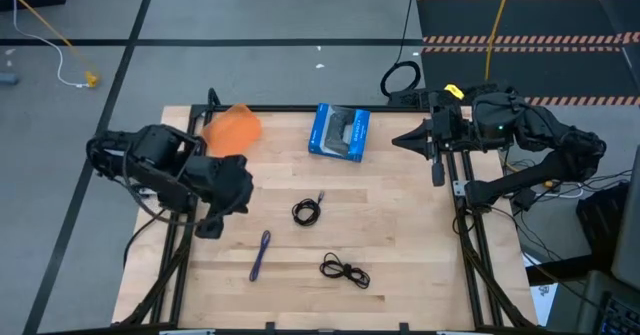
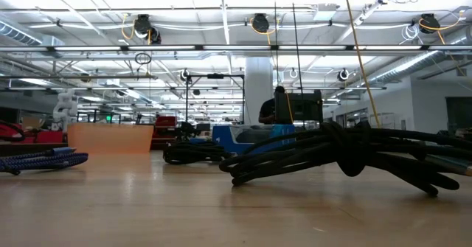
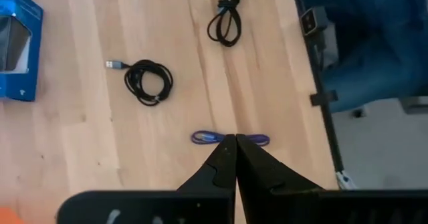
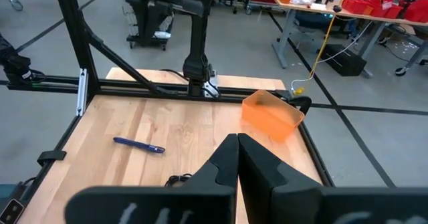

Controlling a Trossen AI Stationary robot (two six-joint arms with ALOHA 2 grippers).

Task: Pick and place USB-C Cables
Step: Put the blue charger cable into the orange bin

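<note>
Three cables lie flat on the wooden table. A black coiled cable (image 1: 307, 211) (image 3: 148, 81) is mid-table. A second black cable (image 1: 345, 271) (image 3: 226, 17) (image 2: 339, 158) lies nearer the near edge. The blue-purple bundled cable (image 1: 260, 255) (image 3: 257, 140) (image 4: 138, 144) (image 2: 44, 158) lies left of it. My left gripper (image 1: 210, 225) (image 3: 234, 140) is shut and hovers above the table's left part, just left of the blue-purple cable, which its fingertips partly hide in the left wrist view. My right gripper (image 1: 400, 140) (image 4: 237, 138) is shut and held high at the table's far right, pointing left.
A blue box (image 1: 340, 132) (image 3: 17, 47) (image 2: 247, 135) lies at the far middle of the table. An orange bin (image 1: 232, 130) (image 4: 271, 115) (image 2: 110, 138) stands at the far left. A black frame (image 1: 470, 225) runs along the table's edges.
</note>
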